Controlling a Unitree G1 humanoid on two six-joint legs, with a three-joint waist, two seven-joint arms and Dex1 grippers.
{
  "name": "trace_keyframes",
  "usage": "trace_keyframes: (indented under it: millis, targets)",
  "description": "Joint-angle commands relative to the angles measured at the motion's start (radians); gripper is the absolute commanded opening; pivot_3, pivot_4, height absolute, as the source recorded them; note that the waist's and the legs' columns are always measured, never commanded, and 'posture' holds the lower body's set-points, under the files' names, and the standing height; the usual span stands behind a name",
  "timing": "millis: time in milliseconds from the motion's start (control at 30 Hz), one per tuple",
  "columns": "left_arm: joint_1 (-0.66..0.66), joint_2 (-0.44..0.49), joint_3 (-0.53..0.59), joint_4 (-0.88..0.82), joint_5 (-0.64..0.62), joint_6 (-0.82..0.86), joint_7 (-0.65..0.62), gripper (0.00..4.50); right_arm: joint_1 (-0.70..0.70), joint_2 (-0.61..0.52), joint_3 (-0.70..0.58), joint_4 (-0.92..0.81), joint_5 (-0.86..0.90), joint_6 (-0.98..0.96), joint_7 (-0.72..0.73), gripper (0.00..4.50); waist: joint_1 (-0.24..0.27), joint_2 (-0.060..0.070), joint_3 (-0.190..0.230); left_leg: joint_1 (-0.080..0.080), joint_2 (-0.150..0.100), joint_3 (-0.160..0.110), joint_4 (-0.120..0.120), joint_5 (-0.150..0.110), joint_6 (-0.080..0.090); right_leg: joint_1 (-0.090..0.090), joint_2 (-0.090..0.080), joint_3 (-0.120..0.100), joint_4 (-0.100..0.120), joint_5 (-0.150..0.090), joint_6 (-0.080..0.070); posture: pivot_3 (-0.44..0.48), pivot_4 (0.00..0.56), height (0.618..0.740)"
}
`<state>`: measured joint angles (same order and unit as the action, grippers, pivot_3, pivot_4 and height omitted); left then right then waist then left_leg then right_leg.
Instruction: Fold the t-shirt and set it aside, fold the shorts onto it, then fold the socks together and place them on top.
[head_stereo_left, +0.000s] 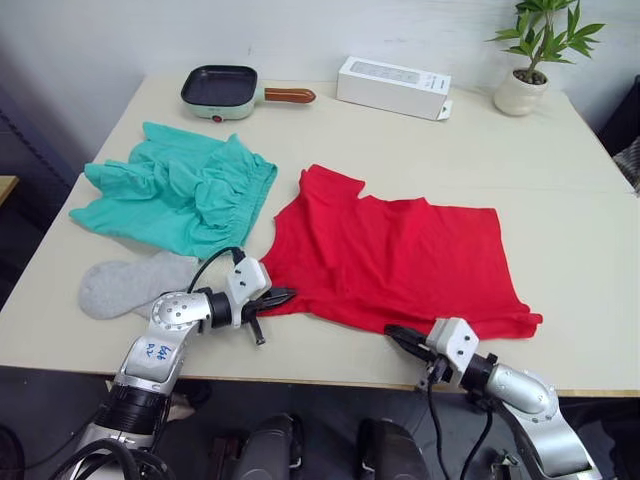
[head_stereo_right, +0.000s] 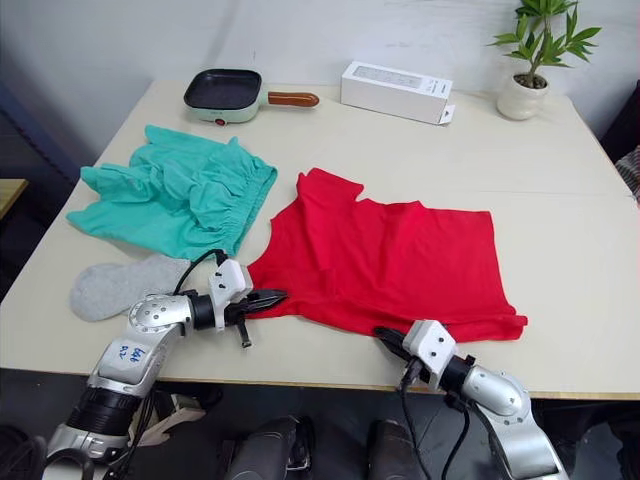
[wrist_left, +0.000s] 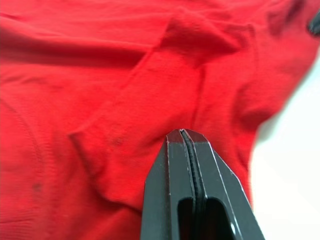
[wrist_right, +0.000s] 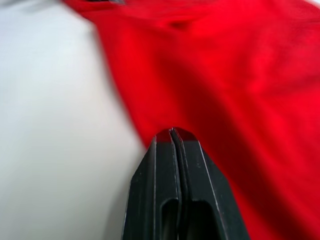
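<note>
The red t-shirt (head_stereo_left: 400, 250) lies spread flat in the middle of the table, its neck towards the left. My left gripper (head_stereo_left: 280, 296) is shut, its tips at the shirt's near-left edge and over the red cloth (wrist_left: 125, 100), with no fabric showing between the fingers. My right gripper (head_stereo_left: 400, 335) is also shut and sits at the shirt's near edge (wrist_right: 225, 100), close to the table's front. To the left of the shirt the teal shorts (head_stereo_left: 180, 190) lie crumpled. The grey socks (head_stereo_left: 130, 283) rest in front of the shorts, beside my left arm.
At the back of the table (head_stereo_left: 580, 270) stand a small dark frying pan (head_stereo_left: 220, 90) with a wooden handle, a white box (head_stereo_left: 393, 87) and a potted plant (head_stereo_left: 535, 60). Bare table lies to the right of the shirt.
</note>
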<state>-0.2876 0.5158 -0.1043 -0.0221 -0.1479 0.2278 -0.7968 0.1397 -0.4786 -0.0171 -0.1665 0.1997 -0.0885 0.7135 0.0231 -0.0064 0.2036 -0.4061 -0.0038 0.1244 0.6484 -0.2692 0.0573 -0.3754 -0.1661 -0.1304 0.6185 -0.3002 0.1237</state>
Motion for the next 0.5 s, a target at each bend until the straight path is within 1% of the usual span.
trace_keyframes:
  millis: [33,167,233,333,500]
  targets:
    - [0.016,0.023,0.009,0.041,0.049,0.009,0.045,0.0,-0.004,-0.017,-0.134,0.062,0.096,0.006,-0.008,0.03,0.0,0.0,0.0,0.0,0.0,0.0,0.0,0.0,0.0,0.0,0.0,0.0,0.0,0.0,0.0,0.0,0.15,0.74]
    - [0.021,0.041,0.029,0.052,0.041,0.012,0.046,0.0,-0.005,-0.053,-0.215,0.108,0.186,0.064,0.045,0.03,-0.003,0.002,-0.002,0.001,0.0,0.0,0.0,0.0,0.0,0.0,0.0,0.0,0.0,0.0,0.0,0.0,0.15,0.74]
    - [0.026,0.051,0.035,0.06,0.042,0.003,0.042,0.0,-0.007,-0.084,-0.235,0.164,0.169,0.069,0.054,0.03,-0.005,0.003,-0.003,0.001,0.001,0.0,-0.001,0.0,0.0,0.0,0.0,0.0,0.0,0.0,-0.001,0.0,0.15,0.74]
    - [0.024,0.072,0.048,0.08,0.038,-0.012,0.035,0.0,-0.023,-0.102,-0.286,0.274,0.153,0.043,0.025,0.03,-0.008,0.003,-0.007,0.001,0.001,0.0,-0.001,0.0,0.0,0.0,0.0,0.0,0.0,0.0,-0.001,0.0,0.15,0.74]
    - [-0.002,0.121,0.072,0.146,0.036,-0.069,0.003,0.0,-0.034,-0.142,-0.415,0.427,0.188,-0.005,0.025,0.03,-0.008,0.003,-0.008,0.002,0.001,0.0,-0.001,0.0,0.0,0.001,0.0,0.0,-0.001,0.0,-0.001,0.0,0.15,0.74]
